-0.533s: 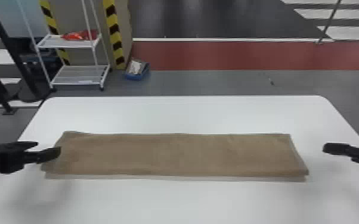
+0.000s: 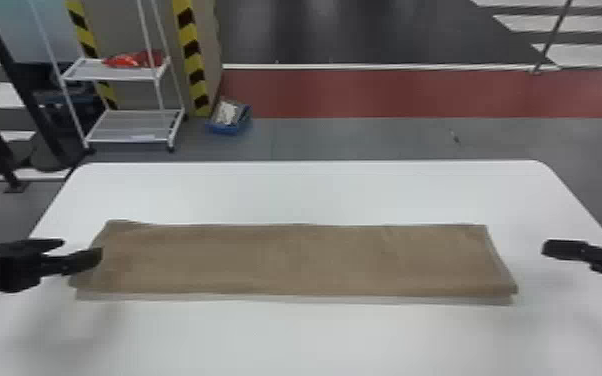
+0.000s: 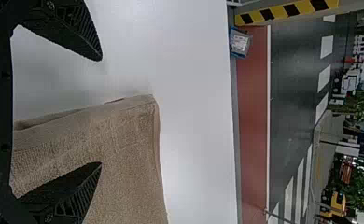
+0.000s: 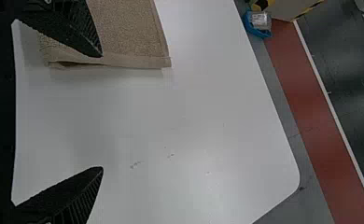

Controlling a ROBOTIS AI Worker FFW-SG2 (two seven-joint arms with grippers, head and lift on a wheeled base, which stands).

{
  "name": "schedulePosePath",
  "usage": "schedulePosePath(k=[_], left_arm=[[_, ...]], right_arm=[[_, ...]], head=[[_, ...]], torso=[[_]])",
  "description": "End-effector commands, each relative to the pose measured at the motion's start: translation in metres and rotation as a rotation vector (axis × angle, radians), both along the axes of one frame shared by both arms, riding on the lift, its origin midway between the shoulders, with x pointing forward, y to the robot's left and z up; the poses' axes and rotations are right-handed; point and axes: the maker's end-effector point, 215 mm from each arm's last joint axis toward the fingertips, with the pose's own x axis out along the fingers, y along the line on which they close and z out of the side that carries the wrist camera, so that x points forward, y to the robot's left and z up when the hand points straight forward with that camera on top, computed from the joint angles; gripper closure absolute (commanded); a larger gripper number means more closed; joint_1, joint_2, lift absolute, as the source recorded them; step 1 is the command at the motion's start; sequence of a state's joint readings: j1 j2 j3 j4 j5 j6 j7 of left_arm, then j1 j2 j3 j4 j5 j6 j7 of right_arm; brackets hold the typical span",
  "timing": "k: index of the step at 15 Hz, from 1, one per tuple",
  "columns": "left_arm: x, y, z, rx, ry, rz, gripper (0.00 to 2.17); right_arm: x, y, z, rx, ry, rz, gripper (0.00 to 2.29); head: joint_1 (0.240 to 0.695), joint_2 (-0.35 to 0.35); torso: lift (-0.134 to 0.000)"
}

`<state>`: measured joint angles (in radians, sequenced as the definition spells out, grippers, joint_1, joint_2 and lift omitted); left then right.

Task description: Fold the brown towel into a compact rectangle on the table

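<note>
Left gripper (image 2: 82, 251) and right gripper (image 2: 545, 248) spread wide, empty, near opposite ends of the brown towel (image 2: 295, 260).
One left finger covers some towel, perhaps touching; between the grippers it lies folded lengthwise on the counter (image 2: 305, 192).

1. Towel (image 2: 295, 260): no visible change in place or shape since the earlier head view.
2. Left gripper (image 2: 82, 249): no visible shift.
3. Right gripper (image 2: 550, 248): no visible shift either.
</note>
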<state>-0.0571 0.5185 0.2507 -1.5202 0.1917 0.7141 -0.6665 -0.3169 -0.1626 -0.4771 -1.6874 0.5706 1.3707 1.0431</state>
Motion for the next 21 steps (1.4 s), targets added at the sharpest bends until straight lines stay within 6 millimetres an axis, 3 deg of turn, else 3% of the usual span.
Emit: schedulePosePath(k=[1, 14, 15, 17, 18, 21], left_arm=[[0.0, -0.001, 0.0, 0.0, 0.0, -0.002, 0.1], [-0.015, -0.014, -0.028, -0.011, 0.124, -0.012, 0.32], [-0.016, -0.017, -0.026, -0.021, 0.124, -0.026, 0.69], [-0.017, -0.019, -0.026, -0.032, 0.131, -0.031, 1.75], [-0.02, -0.016, -0.029, -0.027, 0.145, -0.025, 2.06], [-0.021, -0.017, -0.022, -0.058, 0.147, -0.039, 2.14]], right_arm=[[0.0, 0.0, 0.0, 0.0, -0.001, 0.0, 0.0], [-0.001, -0.001, -0.001, 0.003, 0.001, -0.004, 0.0], [-0.001, -0.001, -0.001, 0.002, -0.001, -0.001, 0.0], [-0.003, -0.002, -0.003, 0.004, 0.003, -0.004, 0.0], [-0.003, -0.002, -0.003, 0.003, 0.001, -0.003, 0.0], [-0.004, -0.003, -0.004, 0.007, 0.001, -0.005, 0.0]], head=[[0.695, 0.004], [0.695, -0.011], [0.695, -0.012], [0.695, -0.015], [0.695, -0.019], [0.695, -0.017]], torso=[[-0.128], [-0.128], [-0.128], [-0.128], [-0.128], [-0.128]])
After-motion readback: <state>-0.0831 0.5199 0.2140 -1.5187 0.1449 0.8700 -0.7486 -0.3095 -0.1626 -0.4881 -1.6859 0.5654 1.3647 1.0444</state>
